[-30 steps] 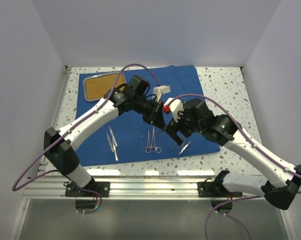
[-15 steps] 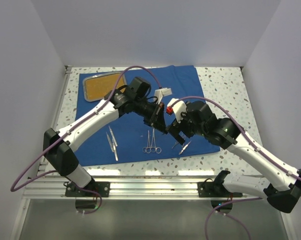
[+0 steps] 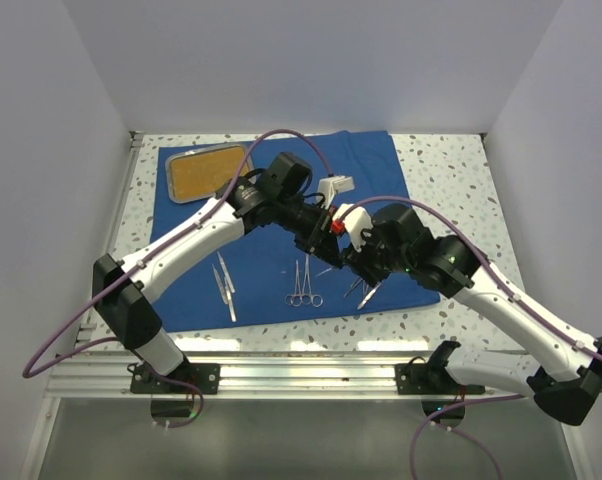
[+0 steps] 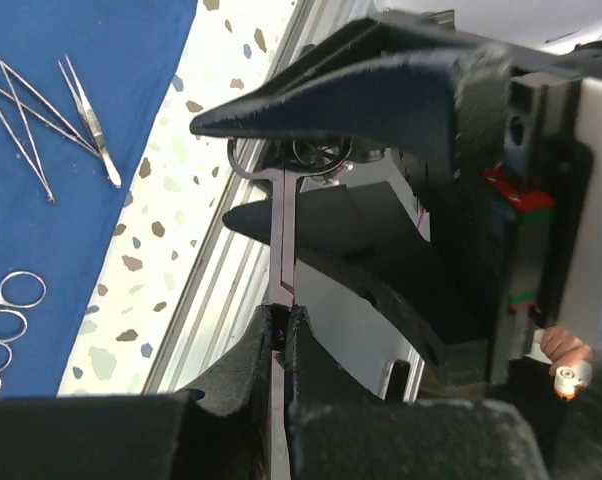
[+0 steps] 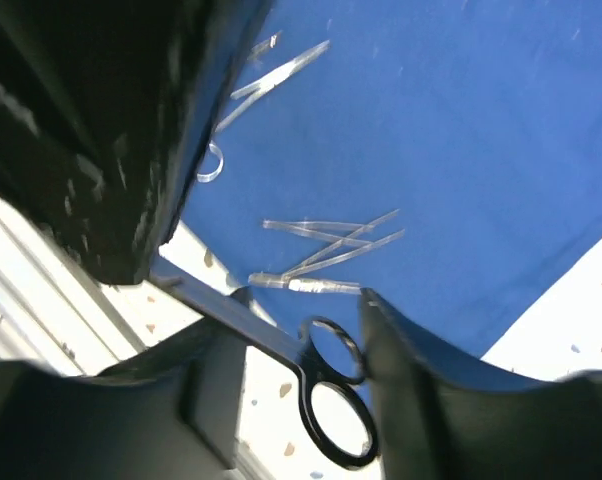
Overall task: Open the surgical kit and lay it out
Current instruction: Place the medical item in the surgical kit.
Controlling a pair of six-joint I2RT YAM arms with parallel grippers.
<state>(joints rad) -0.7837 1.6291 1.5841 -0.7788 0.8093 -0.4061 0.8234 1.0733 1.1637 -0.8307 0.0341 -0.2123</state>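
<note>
The royal-blue cloth (image 3: pixel 381 170) lies spread flat, with the steel tray (image 3: pixel 203 172), orange-brown inside, on its far left corner. Above the cloth my left gripper (image 3: pixel 314 243) (image 4: pixel 283 312) is shut on the thin end of a ring-handled instrument (image 4: pixel 284 230). Its rings (image 5: pixel 331 420) sit between the fingers of my right gripper (image 3: pixel 347 262) (image 5: pixel 301 300). One right finger (image 5: pixel 411 370) touches a ring. A narrow gap shows on the other side, so a firm grip cannot be told. Ring-handled clamps (image 3: pixel 303 285) and tweezers (image 3: pixel 224 285) lie on the cloth.
More thin silvery instruments (image 3: pixel 366 293) (image 5: pixel 331 250) lie at the cloth's near right edge, under the right gripper. Speckled tabletop (image 3: pixel 451 170) borders the cloth on the right. The metal rail (image 3: pixel 301 345) runs along the near edge. White walls enclose the table.
My right gripper has moved in toward the left gripper and its jaws have narrowed from wide open around the ring handles. The left arm has shifted slightly right, still shut.
</note>
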